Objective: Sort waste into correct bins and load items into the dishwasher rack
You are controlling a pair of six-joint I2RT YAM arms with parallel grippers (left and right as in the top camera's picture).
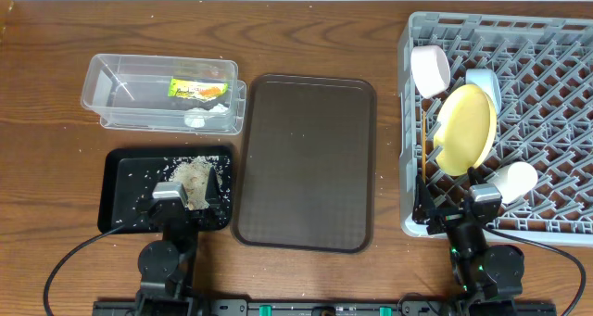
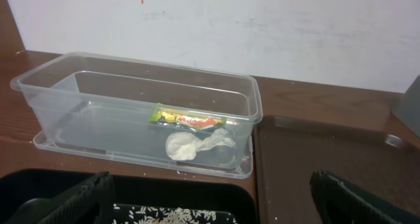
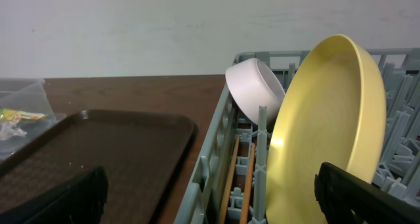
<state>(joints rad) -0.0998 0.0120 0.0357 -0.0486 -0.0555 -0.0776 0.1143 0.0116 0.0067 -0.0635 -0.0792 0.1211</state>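
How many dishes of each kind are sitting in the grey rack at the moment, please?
Bowls: 2, a white bowl and a blue bowl
Plates: 1, the yellow plate
Cups: 1, the pale cup
Chopsticks: 2
Total: 6

There's the yellow plate (image 3: 328, 132), standing on edge in the grey rack (image 3: 213, 158), just inside its left wall. Behind it a white bowl (image 3: 256, 89) tips on its side against that same wall. Two chopsticks (image 3: 231, 178) run along the wall below (partly hidden). The brown serving tray (image 3: 85, 152) lies in the middle of the table (image 3: 131, 92), and the right gripper (image 3: 210, 181) has its jaws spread wide.
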